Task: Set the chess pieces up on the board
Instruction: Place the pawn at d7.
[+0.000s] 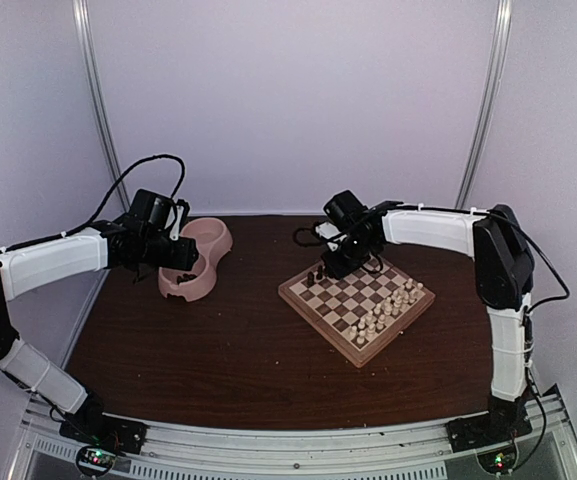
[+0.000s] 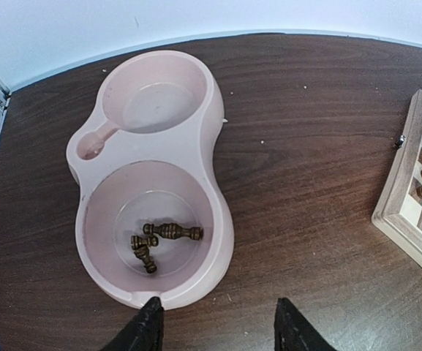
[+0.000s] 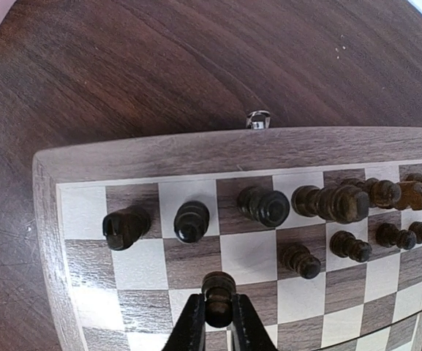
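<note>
Status: setup part done. My right claw (image 3: 219, 306) is closed on one dark pawn (image 3: 219, 287), held upright over the board (image 3: 196, 143) just in front of the dark back rank. Whether its base touches the wood I cannot tell. Dark pieces (image 3: 263, 205) stand in a row along the edge facing the bowl (image 2: 221, 212). That row looks nearly full, though one end is too crowded for me to count, and the corner square at the other end appears bare. In the pawn rank I find about four pawns standing toward the crowded end. The squares beside the held pawn are bare, so several pawns are wanting there. The pale pieces (image 1: 393, 305) stand in two rows on the opposite side and look complete from the top view, but are too small to verify. My left claw (image 2: 218, 330) is open and holds nothing, hanging just over the near rim of the bowl on the table (image 2: 313, 146). At least three dark pieces lie in the bowl's nearer basin, on their sides and touching one another. The other basin holds none. Judgement: well past half. Outstanding: seat this pawn, then fetch and stand the pieces from the bowl.
</note>
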You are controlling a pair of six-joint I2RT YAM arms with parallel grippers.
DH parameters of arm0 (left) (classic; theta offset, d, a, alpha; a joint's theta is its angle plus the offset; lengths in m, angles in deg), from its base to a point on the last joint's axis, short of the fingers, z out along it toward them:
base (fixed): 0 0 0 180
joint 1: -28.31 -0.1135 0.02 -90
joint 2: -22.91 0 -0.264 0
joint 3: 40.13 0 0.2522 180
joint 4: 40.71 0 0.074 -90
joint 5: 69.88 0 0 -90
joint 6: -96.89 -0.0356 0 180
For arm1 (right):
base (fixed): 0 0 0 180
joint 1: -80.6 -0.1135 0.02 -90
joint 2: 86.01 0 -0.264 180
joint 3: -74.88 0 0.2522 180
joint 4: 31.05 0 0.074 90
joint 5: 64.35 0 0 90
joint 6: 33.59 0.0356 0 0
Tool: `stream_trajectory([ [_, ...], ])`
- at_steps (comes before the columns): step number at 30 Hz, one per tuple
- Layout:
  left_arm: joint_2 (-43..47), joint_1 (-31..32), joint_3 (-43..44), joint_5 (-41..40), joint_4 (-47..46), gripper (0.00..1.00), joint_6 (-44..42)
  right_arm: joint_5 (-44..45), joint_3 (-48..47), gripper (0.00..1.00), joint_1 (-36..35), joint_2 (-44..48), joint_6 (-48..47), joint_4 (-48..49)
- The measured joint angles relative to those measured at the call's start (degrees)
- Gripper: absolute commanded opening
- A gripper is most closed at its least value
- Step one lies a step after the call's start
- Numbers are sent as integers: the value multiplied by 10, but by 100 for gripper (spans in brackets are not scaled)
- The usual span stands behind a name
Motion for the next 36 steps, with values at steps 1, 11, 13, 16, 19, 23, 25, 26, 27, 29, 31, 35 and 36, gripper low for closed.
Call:
stream_trajectory([
  [1,0,0,0,0,0,52,0,1,0,12,0,-3,0,0],
  [11,0,0,0,-1,2,52,0,17,-8,13,4,-20,-1,-1],
  [13,0,0,0,-2,2,52,0,18,-8,14,4,-21,-1,-1],
  [16,0,0,0,-2,2,52,0,21,-9,14,5,-25,-1,-1],
  [19,0,0,0,-3,2,52,0,23,-12,15,6,-30,-1,-1],
  [23,0,0,0,-3,2,52,-1,25,-20,18,7,-35,-2,-2],
  [25,0,0,0,-3,2,52,-1,26,-23,20,7,-38,-2,-2],
  [26,0,0,0,-3,2,52,-1,26,-25,21,7,-39,-2,-3],
  [27,0,0,0,-3,2,52,-1,26,-26,21,7,-41,-2,-3],
  [29,0,0,0,-3,2,52,-1,26,-28,22,8,-43,-2,-3],
  [31,0,0,0,-4,2,52,-1,26,-30,24,8,-48,-2,-4],
  [35,0,0,0,-5,6,52,-1,27,-35,29,9,-55,-2,-6],
  [36,0,0,0,-5,7,52,-1,27,-35,30,9,-55,-2,-7],
])
